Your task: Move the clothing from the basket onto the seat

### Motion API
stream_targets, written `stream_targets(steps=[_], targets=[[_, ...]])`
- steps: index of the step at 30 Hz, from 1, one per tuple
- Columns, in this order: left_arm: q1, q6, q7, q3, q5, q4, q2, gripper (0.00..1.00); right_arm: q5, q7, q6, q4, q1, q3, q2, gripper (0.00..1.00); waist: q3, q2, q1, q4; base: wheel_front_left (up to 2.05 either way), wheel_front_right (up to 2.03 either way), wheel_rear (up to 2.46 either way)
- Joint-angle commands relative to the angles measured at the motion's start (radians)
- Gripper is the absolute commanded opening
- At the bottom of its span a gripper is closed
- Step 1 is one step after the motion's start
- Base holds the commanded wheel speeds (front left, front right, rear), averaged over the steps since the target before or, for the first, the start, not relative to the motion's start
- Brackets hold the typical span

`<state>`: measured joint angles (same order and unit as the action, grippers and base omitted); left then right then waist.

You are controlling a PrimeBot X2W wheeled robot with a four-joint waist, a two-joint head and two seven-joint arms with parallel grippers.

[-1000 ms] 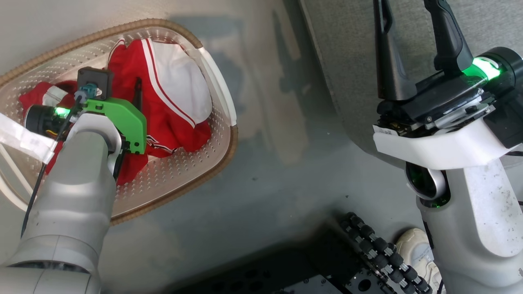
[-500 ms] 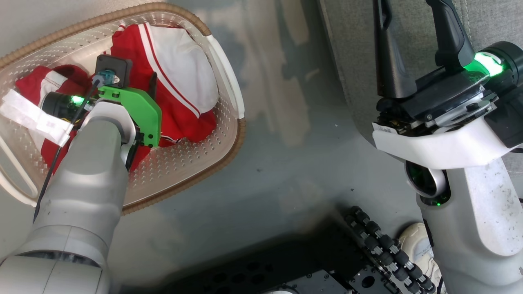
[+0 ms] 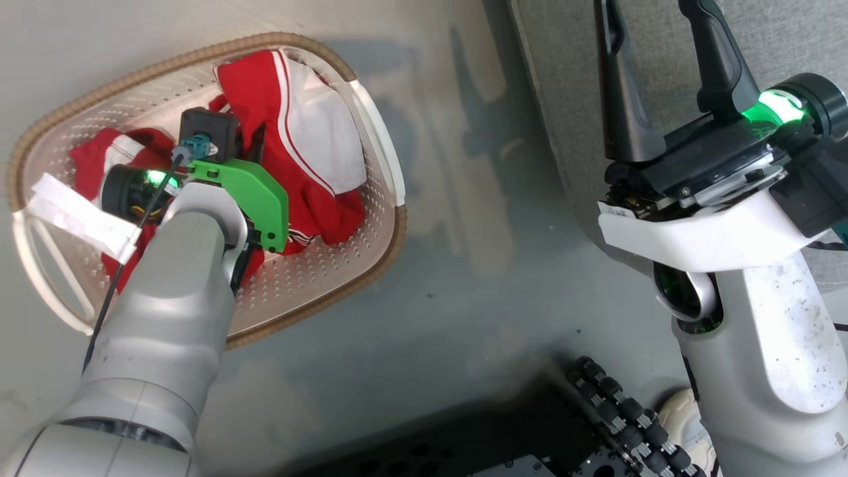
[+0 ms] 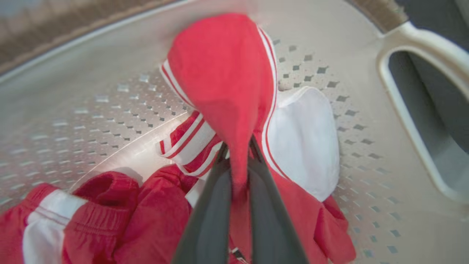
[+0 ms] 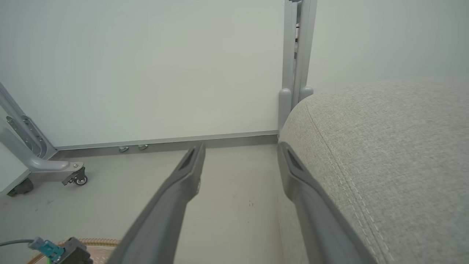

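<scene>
Left wrist view: your left gripper (image 4: 238, 148), open a second before, had pinched the clothing (image 4: 220, 66) in the basket (image 4: 110, 106), so you could lift; the right gripper (image 5: 242, 146) hung open by the seat (image 5: 384, 146).

Right gripper (image 5: 241, 146), long dark fingers spread, hangs above pale floor (image 5: 234, 205) — light grey fabric seat cushion (image 5: 388, 146) alongside.

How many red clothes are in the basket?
2. The garment with a white panel is pinched in the left pincer. The bunched garment lies beside it on the basket floor. More could hide underneath.
</scene>
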<state>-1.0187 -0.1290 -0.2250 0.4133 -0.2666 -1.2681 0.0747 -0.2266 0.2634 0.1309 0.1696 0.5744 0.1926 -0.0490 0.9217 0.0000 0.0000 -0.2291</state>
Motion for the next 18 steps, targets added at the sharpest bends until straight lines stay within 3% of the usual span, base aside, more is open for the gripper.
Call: stream_targets(steps=[1, 10, 18], targets=[[0.021, -0.002, -0.012, 0.010, -0.022, 0.009, -0.004, 0.00, 0.008, 0.002, 0.000, -0.009, -0.015, -0.003, -0.003, 1.00, -0.048, 0.0000, 0.0000, 0.026, 0.00, 0.00, 0.00], [0.114, -0.002, -0.041, 0.084, -0.114, 0.087, -0.017, 0.00, 0.025, 0.002, 0.000, -0.051, -0.061, -0.005, -0.003, 1.00, -0.190, 0.0000, 0.0000, 0.081, 0.00, 0.00, 0.00], [0.219, -0.002, -0.040, 0.073, -0.160, 0.232, -0.003, 0.00, 0.044, 0.002, 0.000, -0.103, -0.117, -0.017, -0.003, 1.00, -0.329, 0.0000, 0.0000, 0.137, 0.00, 0.00, 0.00]])
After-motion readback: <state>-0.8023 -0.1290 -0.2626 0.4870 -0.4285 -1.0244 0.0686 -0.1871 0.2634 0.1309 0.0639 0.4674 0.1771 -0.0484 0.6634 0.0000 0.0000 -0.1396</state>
